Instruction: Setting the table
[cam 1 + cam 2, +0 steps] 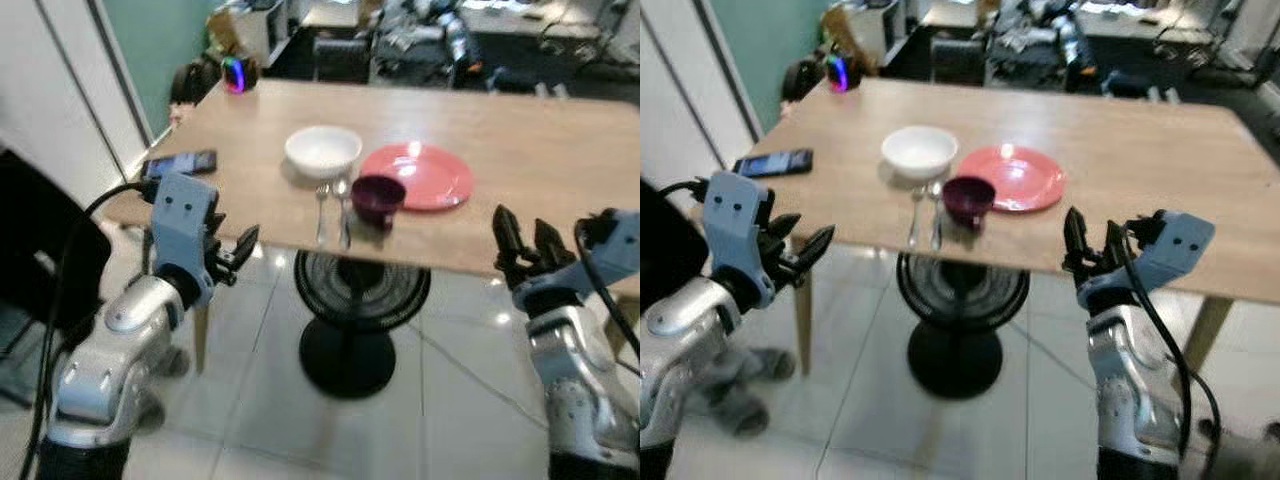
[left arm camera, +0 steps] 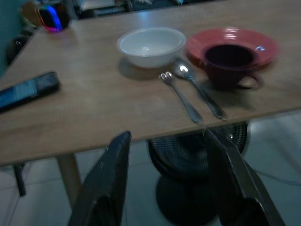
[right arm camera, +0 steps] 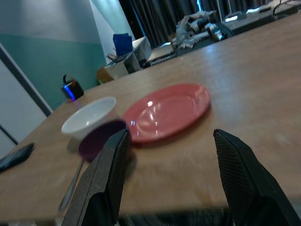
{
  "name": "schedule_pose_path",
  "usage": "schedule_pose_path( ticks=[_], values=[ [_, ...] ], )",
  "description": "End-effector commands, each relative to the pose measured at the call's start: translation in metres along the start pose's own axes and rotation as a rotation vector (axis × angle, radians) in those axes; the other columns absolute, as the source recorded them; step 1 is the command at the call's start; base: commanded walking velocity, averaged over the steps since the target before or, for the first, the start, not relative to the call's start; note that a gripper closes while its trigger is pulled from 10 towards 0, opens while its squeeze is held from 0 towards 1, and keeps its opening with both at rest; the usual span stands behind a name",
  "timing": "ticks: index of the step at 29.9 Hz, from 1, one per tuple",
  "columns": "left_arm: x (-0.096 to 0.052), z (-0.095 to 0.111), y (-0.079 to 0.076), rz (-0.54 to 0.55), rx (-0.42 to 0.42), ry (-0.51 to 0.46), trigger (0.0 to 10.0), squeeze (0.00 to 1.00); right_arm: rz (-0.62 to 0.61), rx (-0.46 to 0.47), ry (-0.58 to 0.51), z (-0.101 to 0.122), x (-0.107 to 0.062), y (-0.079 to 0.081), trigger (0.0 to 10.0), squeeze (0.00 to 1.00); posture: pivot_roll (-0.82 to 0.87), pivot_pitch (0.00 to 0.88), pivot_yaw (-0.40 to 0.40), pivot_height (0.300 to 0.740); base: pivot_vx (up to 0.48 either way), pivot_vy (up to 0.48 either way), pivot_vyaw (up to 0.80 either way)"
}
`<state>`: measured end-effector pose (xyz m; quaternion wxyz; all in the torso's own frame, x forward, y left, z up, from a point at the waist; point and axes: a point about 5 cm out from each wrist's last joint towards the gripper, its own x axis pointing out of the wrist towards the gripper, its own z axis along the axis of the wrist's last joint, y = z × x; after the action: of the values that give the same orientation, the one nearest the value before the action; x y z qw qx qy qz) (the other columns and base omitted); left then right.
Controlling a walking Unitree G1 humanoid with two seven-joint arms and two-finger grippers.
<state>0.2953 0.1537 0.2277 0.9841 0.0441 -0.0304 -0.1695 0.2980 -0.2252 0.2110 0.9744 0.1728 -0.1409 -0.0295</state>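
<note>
On the wooden table stand a white bowl, a red plate to its right, and a dark purple cup at the plate's near left edge. A fork and a spoon lie side by side in front of the bowl, reaching the table's near edge. My left gripper hovers open below the near left edge of the table, nothing between its fingers. My right gripper is open too, held just off the near edge to the right of the plate.
A black phone lies near the table's left edge. A small dark speaker with a blue-pink light sits at the far left corner. A round black fan stands on a pale tiled floor. Chairs and clutter lie beyond the far edge.
</note>
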Motion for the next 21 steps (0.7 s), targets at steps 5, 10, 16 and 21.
schedule_pose_path(
  ticks=[5,10,16,21],
  values=[
    [0.0007,-0.0005,0.0001,0.001,0.006,0.001,10.0,0.00,-0.012,-0.004,-0.011,0.0029,-0.0018,-0.0034,10.0,0.00,0.00,0.000,0.084,0.740,-0.299,0.000,0.00],
    [0.0010,-0.0006,0.0002,0.001,0.004,-0.001,10.0,0.00,-0.011,-0.006,-0.011,0.0029,-0.0021,-0.0034,10.0,0.00,0.00,0.000,0.084,0.740,-0.103,0.000,0.00],
    [0.0018,-0.0005,0.0002,0.002,0.001,-0.002,10.0,0.00,-0.009,-0.005,-0.011,0.0031,-0.0017,-0.0035,10.0,0.00,-0.01,0.000,0.084,0.740,0.000,0.000,0.00],
    [0.0021,-0.0005,-0.0002,0.000,0.000,-0.003,10.0,0.00,-0.008,0.005,-0.006,0.0027,-0.0014,-0.0033,10.0,0.00,-0.01,0.000,0.085,0.740,0.000,0.000,-0.32]
  ],
)
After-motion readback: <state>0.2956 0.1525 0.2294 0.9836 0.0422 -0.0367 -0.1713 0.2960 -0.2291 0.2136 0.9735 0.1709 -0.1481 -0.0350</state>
